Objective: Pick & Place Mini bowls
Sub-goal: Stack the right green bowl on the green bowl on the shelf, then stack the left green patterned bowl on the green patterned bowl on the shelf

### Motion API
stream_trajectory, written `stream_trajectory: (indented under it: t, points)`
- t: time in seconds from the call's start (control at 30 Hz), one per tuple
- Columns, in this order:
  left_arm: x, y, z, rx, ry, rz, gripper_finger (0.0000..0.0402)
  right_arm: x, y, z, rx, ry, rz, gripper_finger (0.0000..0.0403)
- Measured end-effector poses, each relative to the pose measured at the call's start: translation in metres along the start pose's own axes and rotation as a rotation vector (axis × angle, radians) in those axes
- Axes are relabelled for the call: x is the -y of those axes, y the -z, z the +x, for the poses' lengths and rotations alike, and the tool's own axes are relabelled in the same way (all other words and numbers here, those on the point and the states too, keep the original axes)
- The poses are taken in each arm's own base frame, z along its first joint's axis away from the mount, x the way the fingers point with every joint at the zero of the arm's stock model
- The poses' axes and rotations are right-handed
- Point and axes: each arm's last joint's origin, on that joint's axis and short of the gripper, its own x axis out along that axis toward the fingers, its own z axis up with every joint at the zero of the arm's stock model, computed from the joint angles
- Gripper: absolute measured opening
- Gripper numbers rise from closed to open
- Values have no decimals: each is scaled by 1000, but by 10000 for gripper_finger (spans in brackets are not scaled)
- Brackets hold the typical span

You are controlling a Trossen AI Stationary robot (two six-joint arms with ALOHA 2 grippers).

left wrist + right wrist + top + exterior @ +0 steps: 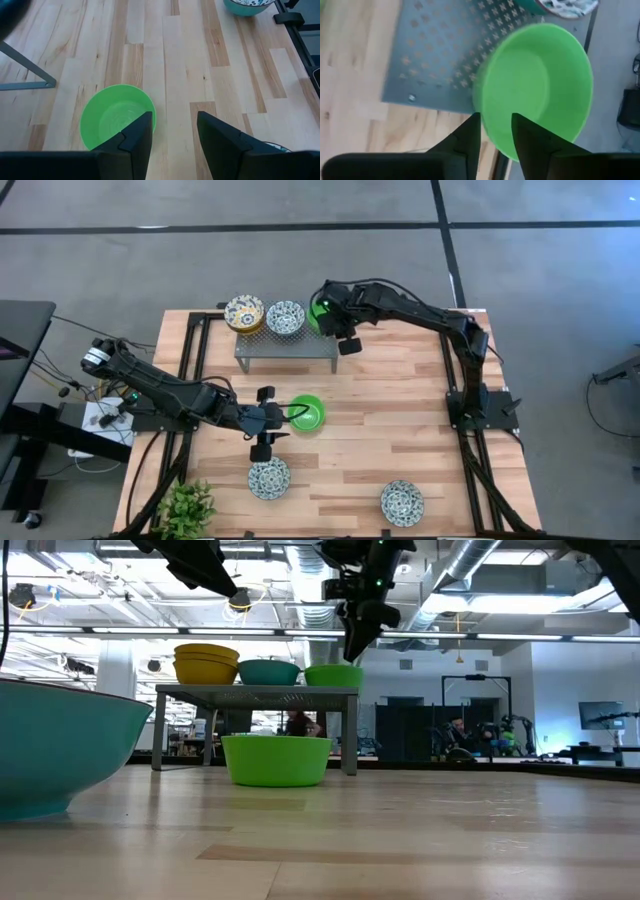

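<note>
The right tool (496, 131), jaws spread, straddles the rim of a plain green round bowl (540, 87) sitting upright, mouth up and empty, at one end of the grey perforated metal stand (285, 343). Beside that stand on the wooden tabletop (400, 430), the left tool (172, 137), also spread, hovers well above another upright empty green bowl's (112, 120) rim

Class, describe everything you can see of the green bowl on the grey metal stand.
The green bowl is small, round, plain bright green, smooth and glossy like plastic, and empty. It stands upright at the right end of the perforated stand, overhanging its edge, beside a blue-and-white bowl. The right gripper is at its near rim, fingers astride the wall; whether they press it cannot be told.
</note>
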Motion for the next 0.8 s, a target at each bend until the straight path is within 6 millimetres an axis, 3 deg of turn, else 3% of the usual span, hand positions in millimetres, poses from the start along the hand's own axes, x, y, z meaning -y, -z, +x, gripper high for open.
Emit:
stream_trajectory:
  t: [0.23, 0.47, 0.8]
  points:
    - [0, 0, 0, 0, 0, -1, 158, -14, -10, -5, 11, -16, -20, 150]
    - [0, 0, 0, 0, 0, -4, 158, -41, -20, -25, 8, -60, -49, 190]
    - [0, 0, 0, 0, 0, -35, 158, -72, -29, -49, 9, -106, 10, 189]
